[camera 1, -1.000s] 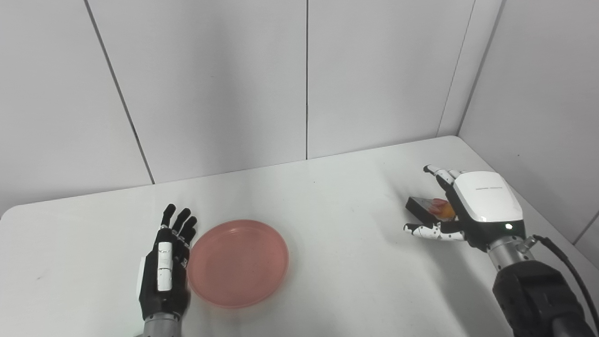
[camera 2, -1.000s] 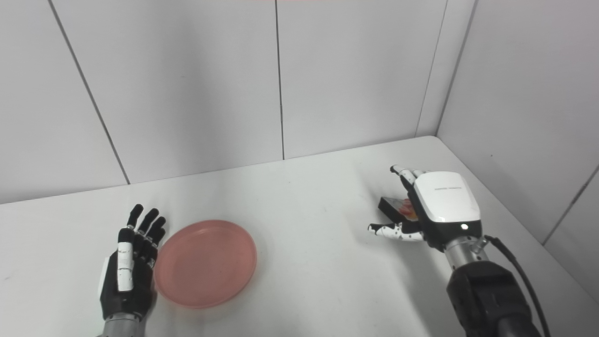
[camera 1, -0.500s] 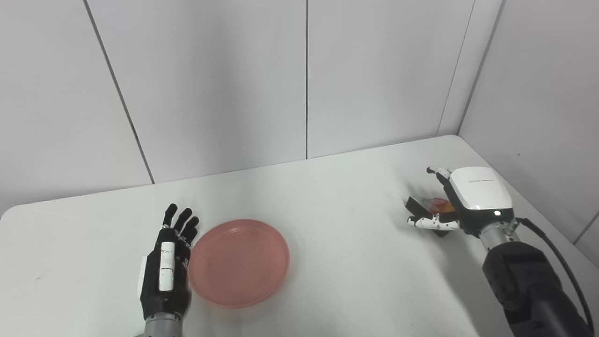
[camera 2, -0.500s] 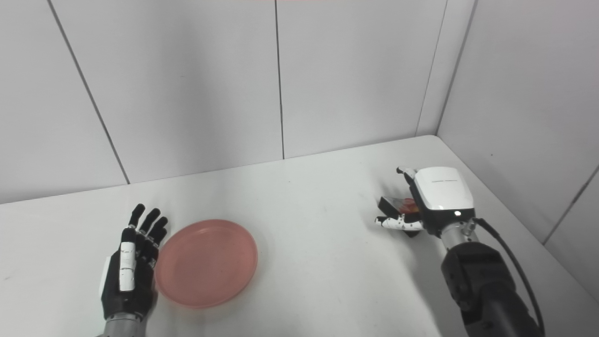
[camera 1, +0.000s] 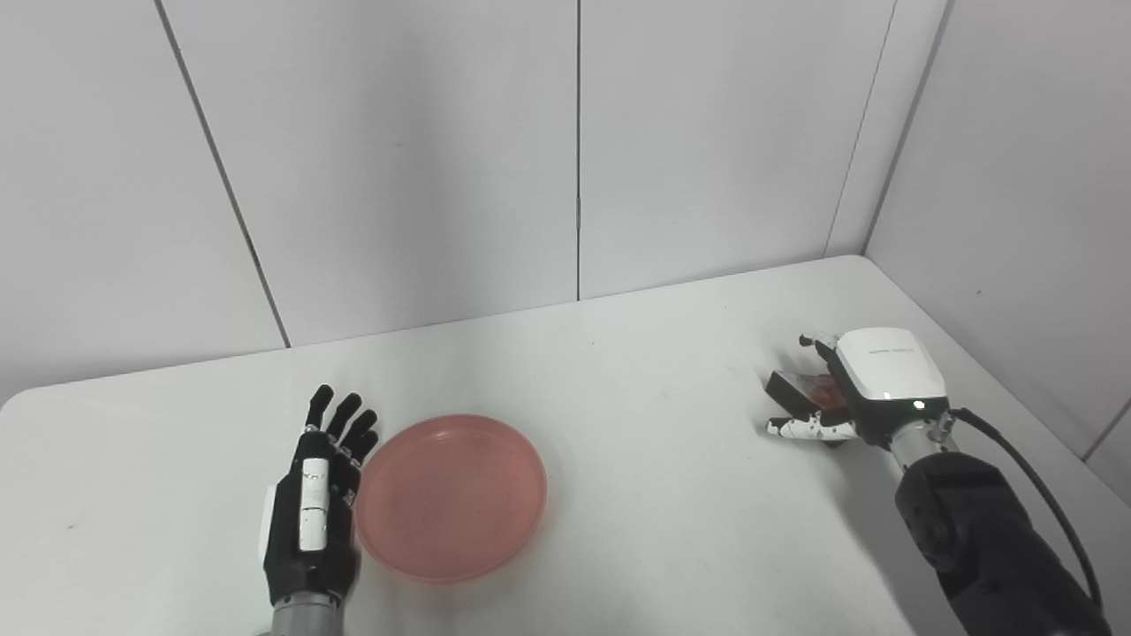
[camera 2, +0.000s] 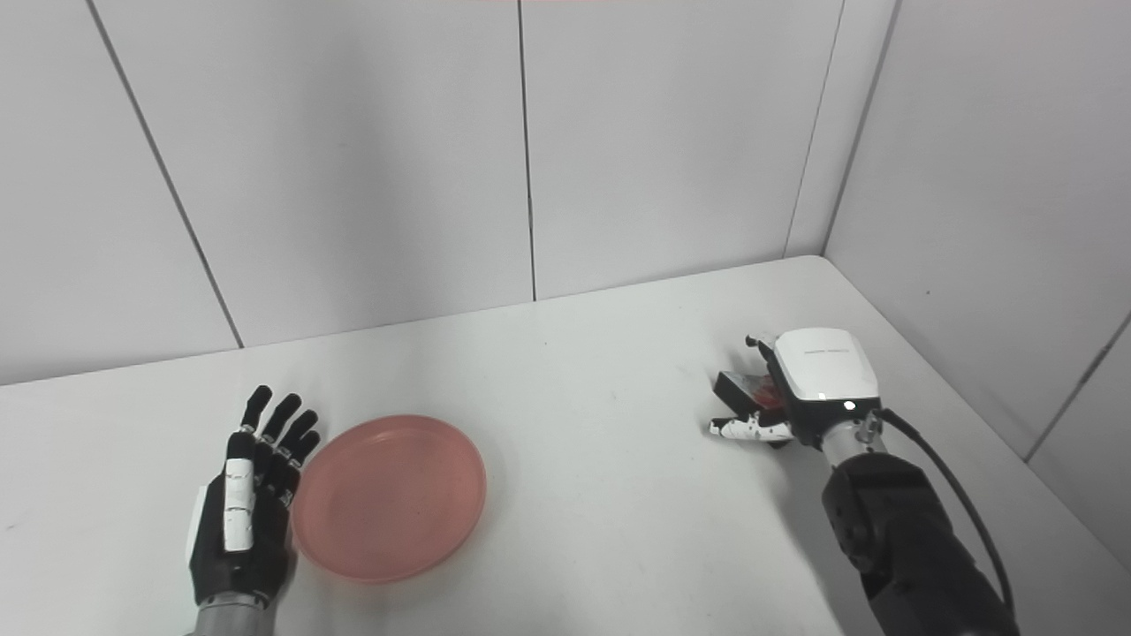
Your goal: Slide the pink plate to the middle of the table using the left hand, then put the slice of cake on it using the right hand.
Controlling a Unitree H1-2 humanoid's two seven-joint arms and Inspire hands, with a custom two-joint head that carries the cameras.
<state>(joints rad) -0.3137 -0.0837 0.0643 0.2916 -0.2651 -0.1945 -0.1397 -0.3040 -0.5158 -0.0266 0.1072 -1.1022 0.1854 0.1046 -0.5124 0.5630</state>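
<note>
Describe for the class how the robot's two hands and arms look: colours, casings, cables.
The left hand is black with white panels and a silver wrist. The right hand has a white back casing with a small lit dot, black-spotted white fingers, a silver wrist, a black forearm and a black cable.

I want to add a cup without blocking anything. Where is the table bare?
Bare table lies between the pink plate and the right robot hand, and behind the plate toward the wall. It is crowded where the left robot hand meets the plate, and around the cake slice.

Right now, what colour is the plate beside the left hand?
Pink, a plain salmon shade with no pattern; the plate shows best in the left eye view.
</note>
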